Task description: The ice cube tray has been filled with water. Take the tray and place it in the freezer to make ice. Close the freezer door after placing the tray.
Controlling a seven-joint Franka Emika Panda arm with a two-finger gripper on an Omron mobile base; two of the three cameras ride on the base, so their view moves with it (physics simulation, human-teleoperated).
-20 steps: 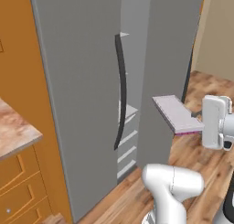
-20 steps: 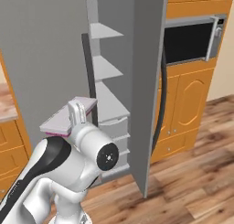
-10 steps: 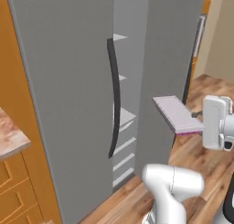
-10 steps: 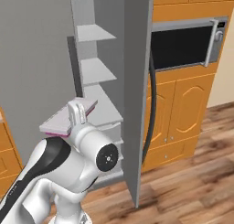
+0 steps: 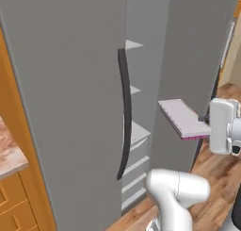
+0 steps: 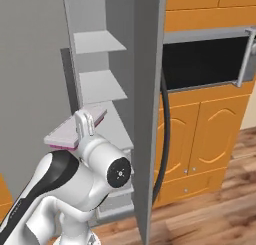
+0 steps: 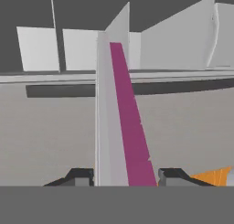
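The ice cube tray (image 5: 182, 117) is a thin lavender-grey slab with a magenta edge, held level at about middle-shelf height. My gripper (image 5: 205, 127) is shut on its near end. From the right base the tray (image 6: 69, 132) hangs in front of the freezer (image 6: 100, 84), whose grey shelves (image 5: 135, 132) are exposed. The freezer door (image 6: 148, 114) stands swung open, edge-on, with its dark bar handle (image 6: 165, 134) on the outer side. In the hand view the tray (image 7: 119, 127) runs away from my gripper (image 7: 125, 175) toward the shelves, seen on edge between both fingertips.
A second grey door (image 5: 70, 107) with a long dark handle (image 5: 124, 112) stands left of the open compartment. Orange cabinets (image 6: 210, 134) and a black-windowed oven (image 6: 205, 64) lie right of the open door. A stone counter corner (image 5: 9, 157) sits at the left. Wood floor lies below.
The whole picture has shifted: the base has driven closer to the freezer, so the shelves and doors loom larger. The tray stays in the shut gripper, held the same way.
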